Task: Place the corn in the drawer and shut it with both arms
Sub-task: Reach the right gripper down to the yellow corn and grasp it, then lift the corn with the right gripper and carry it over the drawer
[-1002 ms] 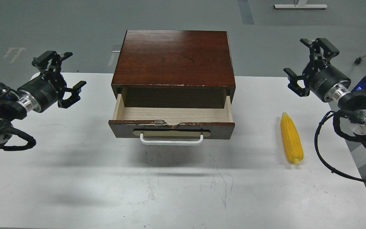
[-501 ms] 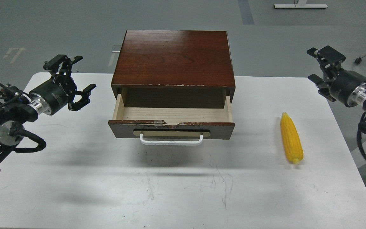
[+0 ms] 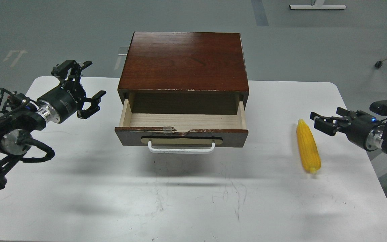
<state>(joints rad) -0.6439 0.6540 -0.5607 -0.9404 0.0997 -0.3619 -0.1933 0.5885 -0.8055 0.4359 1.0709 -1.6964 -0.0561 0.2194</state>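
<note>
While the drawer point(image 3: 181, 129) gapes, the corn point(image 3: 308, 146) lies on the desk point(image 3: 186, 198)
Right pincer point(image 3: 318, 121), fingers apart, sits just right of its far end; cob runs away from us; left pincer point(image 3: 85, 84), also apart, is well off

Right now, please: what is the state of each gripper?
Left gripper: open, holding nothing, left of the drawer.
Right gripper: open, holding nothing, just right of the corn, not touching it.
</note>
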